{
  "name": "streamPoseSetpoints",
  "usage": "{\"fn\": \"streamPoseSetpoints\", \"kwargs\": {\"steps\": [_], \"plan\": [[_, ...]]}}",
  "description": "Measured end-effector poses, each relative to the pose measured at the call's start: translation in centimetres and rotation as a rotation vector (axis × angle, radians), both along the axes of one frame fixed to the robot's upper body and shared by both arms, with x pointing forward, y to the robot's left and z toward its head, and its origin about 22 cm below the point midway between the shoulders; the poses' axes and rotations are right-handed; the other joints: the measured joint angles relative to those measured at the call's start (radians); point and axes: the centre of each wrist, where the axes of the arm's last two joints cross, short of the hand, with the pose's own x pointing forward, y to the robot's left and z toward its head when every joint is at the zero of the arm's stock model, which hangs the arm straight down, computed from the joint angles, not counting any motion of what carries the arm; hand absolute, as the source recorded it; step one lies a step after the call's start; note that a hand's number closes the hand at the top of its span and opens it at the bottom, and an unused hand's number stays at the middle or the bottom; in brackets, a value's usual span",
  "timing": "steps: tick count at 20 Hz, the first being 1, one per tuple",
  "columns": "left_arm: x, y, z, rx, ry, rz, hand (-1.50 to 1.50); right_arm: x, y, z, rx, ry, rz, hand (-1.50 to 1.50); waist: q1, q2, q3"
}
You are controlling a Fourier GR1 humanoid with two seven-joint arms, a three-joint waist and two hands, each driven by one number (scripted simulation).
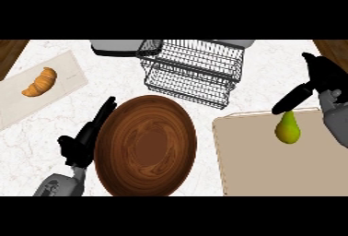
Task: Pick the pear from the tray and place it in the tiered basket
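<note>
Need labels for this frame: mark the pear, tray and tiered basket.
pear (288, 132), head view, its green belly.
tray (272, 168), head view, bare inner surface.
tiered basket (195, 75), head view, wire mesh floor.

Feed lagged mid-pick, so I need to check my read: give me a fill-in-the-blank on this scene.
1. The ____ lies on the tray.
2. The ____ lies on the board at the view's left.
3. The left hand is beside the brown ____.
Missing words: pear; croissant; bowl.
</note>
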Motion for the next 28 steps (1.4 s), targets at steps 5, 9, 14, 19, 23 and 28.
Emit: {"fn": "streamPoseSetpoints", "kwargs": {"steps": [5, 9, 14, 19, 23, 28], "plan": [[0.0, 0.3, -0.6, -0.003, -0.004, -0.002, 0.00, -0.8, 1.3, 1.1, -0.038, -0.033, -0.006, -1.50, 0.002, 0.004, 0.002], [-0.1, 0.2, -0.4, -0.005, -0.005, -0.009, 0.00, -1.2, 0.7, -1.0, -0.090, 0.018, -0.042, -1.50, 0.002, 0.005, 0.003], [0.1, 0.0, -0.3, -0.001, -0.016, -0.007, 0.00, -1.3, 0.3, -3.5, -0.089, 0.087, -0.083, -1.50, 0.007, 0.008, 0.003], [0.4, -0.1, 0.2, -0.002, -0.017, 0.000, 0.00, -2.1, -1.2, -5.1, -0.061, 0.101, -0.110, -1.50, 0.006, 0.009, 0.004], [0.2, -0.1, -0.5, -0.001, -0.015, -0.005, 0.00, -2.4, -1.2, -6.0, -0.062, 0.109, -0.128, -1.50, 0.006, 0.010, 0.004], [0.2, -0.1, -0.2, -0.004, -0.015, -0.009, 0.00, -2.6, -1.6, -7.9, -0.058, 0.142, -0.174, -1.50, 0.010, 0.010, 0.004]]}}
